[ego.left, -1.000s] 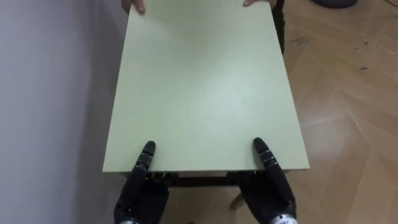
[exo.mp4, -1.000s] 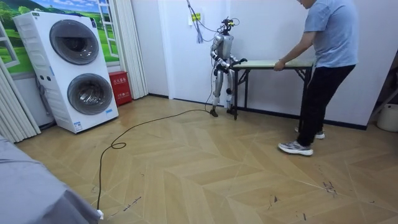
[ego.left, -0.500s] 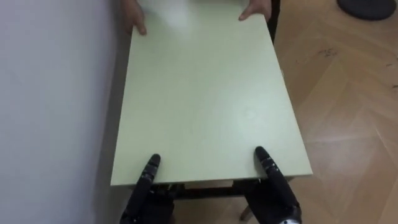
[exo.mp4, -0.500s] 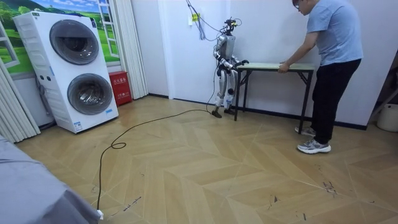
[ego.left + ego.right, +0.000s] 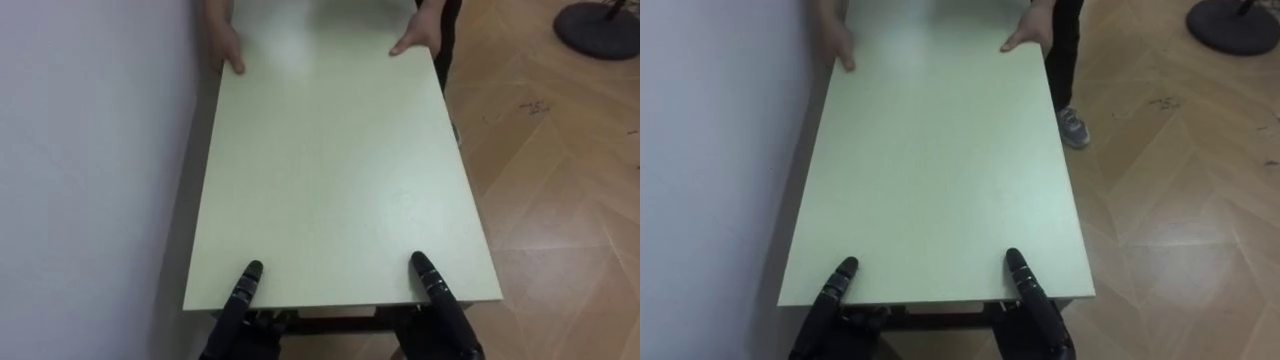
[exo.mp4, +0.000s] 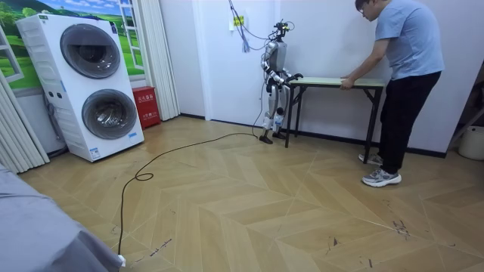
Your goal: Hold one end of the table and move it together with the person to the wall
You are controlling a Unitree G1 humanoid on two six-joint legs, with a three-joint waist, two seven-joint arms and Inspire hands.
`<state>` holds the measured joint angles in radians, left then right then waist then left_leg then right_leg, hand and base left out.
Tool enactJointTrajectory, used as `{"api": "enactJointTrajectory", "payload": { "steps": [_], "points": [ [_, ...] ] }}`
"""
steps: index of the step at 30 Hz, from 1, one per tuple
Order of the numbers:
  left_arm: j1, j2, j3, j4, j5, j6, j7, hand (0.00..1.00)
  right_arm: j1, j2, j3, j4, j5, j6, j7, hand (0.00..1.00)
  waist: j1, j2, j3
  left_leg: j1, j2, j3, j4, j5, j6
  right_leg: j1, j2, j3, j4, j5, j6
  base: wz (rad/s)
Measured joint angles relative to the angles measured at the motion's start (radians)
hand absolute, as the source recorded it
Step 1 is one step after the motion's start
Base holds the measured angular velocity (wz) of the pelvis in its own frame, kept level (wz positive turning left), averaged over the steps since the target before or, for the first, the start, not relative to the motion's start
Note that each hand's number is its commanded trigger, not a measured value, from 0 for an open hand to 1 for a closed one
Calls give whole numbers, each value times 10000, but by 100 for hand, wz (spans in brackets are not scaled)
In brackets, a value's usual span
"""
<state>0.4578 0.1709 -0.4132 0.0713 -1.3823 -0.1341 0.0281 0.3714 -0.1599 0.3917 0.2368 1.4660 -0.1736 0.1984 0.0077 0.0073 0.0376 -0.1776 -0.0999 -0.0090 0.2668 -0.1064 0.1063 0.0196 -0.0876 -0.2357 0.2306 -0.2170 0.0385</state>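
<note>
One rectangular table [image 5: 330,170] with a smooth, matte, pale-green top runs from the bottom centre to the top centre of the eye views. Its long left side lies close along a plain white wall [image 5: 90,150]. In the room view it rests on dark, slender legs.

Two robot hands, black and glossy, meet its near short edge. The left hand [image 5: 243,288] is at the lower left and the right hand [image 5: 428,282] at the lower right. Each laps onto the top while the rest of it sits below the board, so whether either is clamped cannot be told.

One person [image 6: 404,75] stands at the far end. The person's two hands [image 5: 228,50] [image 5: 415,40] grip the long side edges, thumbs on top.

The floor [image 5: 560,200] is herringbone wood parquet. One dark round base [image 5: 600,28] sits at the upper right.
</note>
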Motion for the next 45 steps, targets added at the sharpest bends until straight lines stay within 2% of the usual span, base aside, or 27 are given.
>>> {"api": "enactJointTrajectory", "payload": {
  "steps": [9,10,11,12,13,16,21,23,25,29,39,45],
  "points": [
    [-72,-334,214,521,267,-2,-501,100,-43,214,-152,293,-209,1,152,100,0,-37,-69,39,10,18,-36,3,0,63,26,24,-109,55,-16,0],
    [-70,-384,250,657,328,-1,-594,83,-38,302,-203,421,-256,3,226,100,4,-50,-68,167,7,20,-102,2,0,161,22,37,-123,58,-10,0],
    [-71,-409,287,777,373,-1,-661,65,-35,381,-220,535,-315,3,252,89,8,-75,-80,275,7,11,-147,-5,-11,171,23,72,-135,58,-9,-5],
    [-72,-412,310,832,375,-1,-716,18,-42,401,-214,569,-327,7,254,61,17,-89,-90,303,8,10,-177,-13,-25,179,25,94,-135,58,-8,-7],
    [-76,-433,361,896,388,2,-806,0,-59,434,-217,586,-376,14,254,0,22,-94,-92,311,10,5,-204,-31,-57,169,30,112,-138,58,-8,-6],
    [-88,-427,432,1109,743,15,-1082,0,-58,460,-237,601,-460,21,254,0,14,-94,-93,331,9,-3,-256,1,-52,172,31,117,-145,58,-9,-1],
    [-280,-93,444,1450,2787,43,-1307,0,-38,269,-239,695,-1261,24,818,0,-44,-73,-106,347,17,25,-268,2,-54,174,32,142,-145,59,-9,-2],
    [-488,-45,459,1617,3474,63,-1556,0,-92,217,-265,726,-1847,25,1002,0,-41,-44,-158,355,15,15,-268,2,-54,188,32,152,-143,59,-10,0],
    [-564,-41,463,1670,3732,115,-1663,0,-92,156,-294,743,-2070,58,1024,0,-36,-20,-175,425,13,18,-279,1,-55,248,30,161,-144,59,-10,0],
    [-607,-41,497,1719,3739,166,-1675,0,-95,51,-324,787,-2105,225,1237,0,-27,19,-204,503,16,-3,-303,-18,-114,357,50,149,-257,78,-40,0],
    [-610,-25,565,1770,3742,196,-1741,0,-200,67,-344,915,-2115,233,1771,0,-36,1,-191,503,33,-11,-301,-16,-125,370,67,132,-265,85,-50,0],
    [-999,-8,557,2709,3771,200,-2137,0,-283,51,-494,1159,-2140,489,1820,0,-32,-20,-179,509,19,-32,-293,-24,-131,404,67,102,-281,85,-50,0]
  ]
}}
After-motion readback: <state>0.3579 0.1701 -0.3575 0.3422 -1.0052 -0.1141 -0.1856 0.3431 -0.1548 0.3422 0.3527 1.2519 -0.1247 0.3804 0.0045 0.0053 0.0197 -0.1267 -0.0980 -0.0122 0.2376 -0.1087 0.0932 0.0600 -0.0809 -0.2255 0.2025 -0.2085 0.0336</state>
